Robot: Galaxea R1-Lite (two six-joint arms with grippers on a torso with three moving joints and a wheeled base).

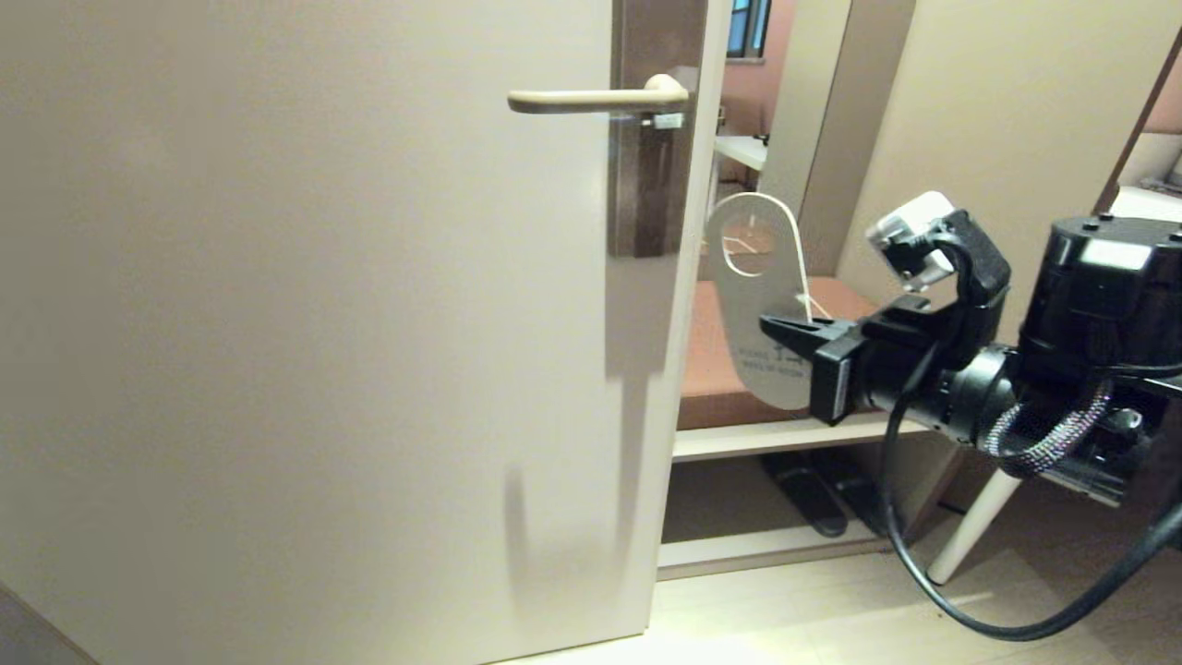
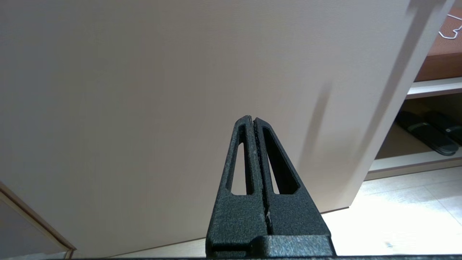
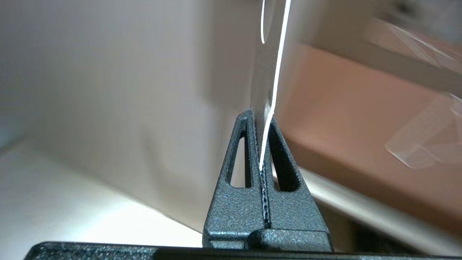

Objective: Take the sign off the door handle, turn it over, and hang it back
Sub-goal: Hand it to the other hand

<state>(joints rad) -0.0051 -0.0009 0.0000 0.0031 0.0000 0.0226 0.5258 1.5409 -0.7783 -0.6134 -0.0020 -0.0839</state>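
Brown shelf [image 1: 716,369] at centre right of head view; below, lower cream ledge [image 1: 739,554] bearing dark slippers [image 1: 813,494]; pale floor [image 1: 785,619] beneath.

Sign [image 1: 762,319] off the bare door handle [image 1: 596,99] — white face showing

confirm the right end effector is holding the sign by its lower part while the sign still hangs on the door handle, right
Not quite. The right end effector does grip the sign by its lower part, but the sign is off the door handle, held in the air to the handle's lower right. The head view shows it.
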